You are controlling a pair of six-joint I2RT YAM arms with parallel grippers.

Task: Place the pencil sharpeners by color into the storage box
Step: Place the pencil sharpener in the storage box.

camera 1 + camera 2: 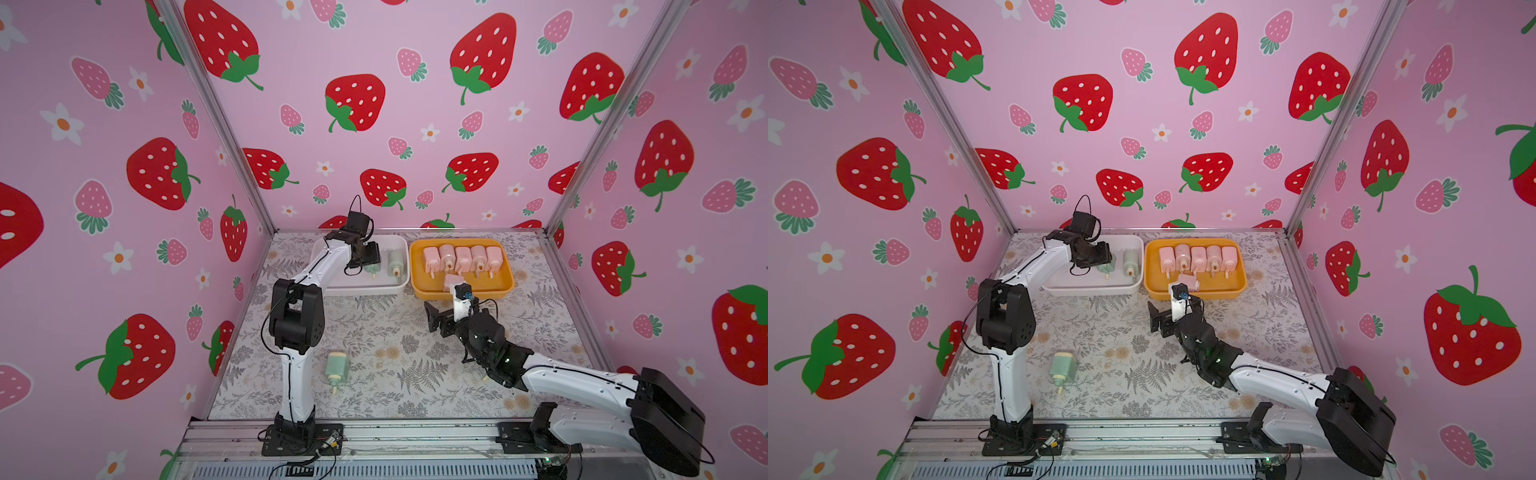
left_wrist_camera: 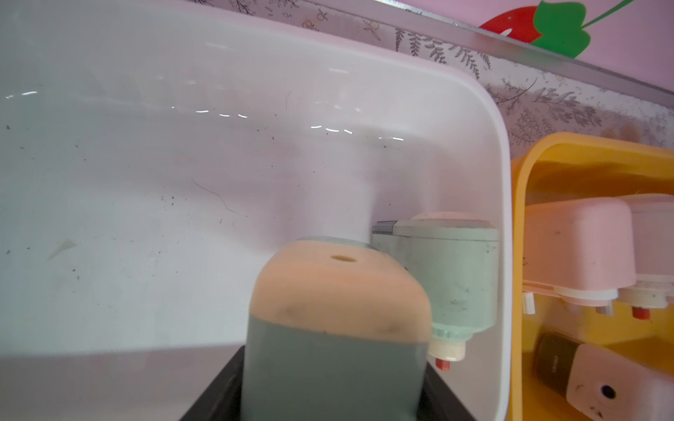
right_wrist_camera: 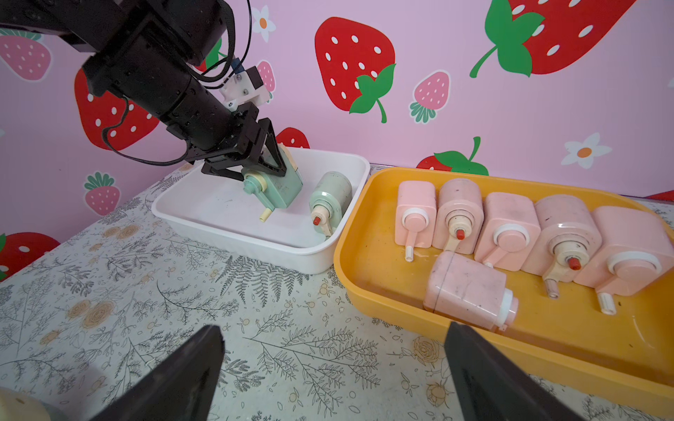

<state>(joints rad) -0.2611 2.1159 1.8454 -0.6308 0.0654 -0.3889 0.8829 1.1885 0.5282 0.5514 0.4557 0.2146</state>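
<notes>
My left gripper [image 3: 271,166] is shut on a mint green pencil sharpener [image 3: 282,189], held tilted just above the floor of the white storage box [image 1: 361,291]. A second green sharpener [image 1: 396,262] lies in that box beside it. A row of several pink sharpeners [image 1: 462,257] fills the yellow tray [image 1: 461,296], with another pink one [image 3: 467,291] on its side in front. One green sharpener [image 1: 336,366] lies on the table near the left arm. My right gripper [image 3: 333,339] stands open and empty above the table before the tray.
The white box and yellow tray sit side by side at the back wall. A cream crank tip [image 1: 484,379] pokes out from under the right arm; what it belongs to is hidden. Metal rails edge the floral table [image 1: 374,332].
</notes>
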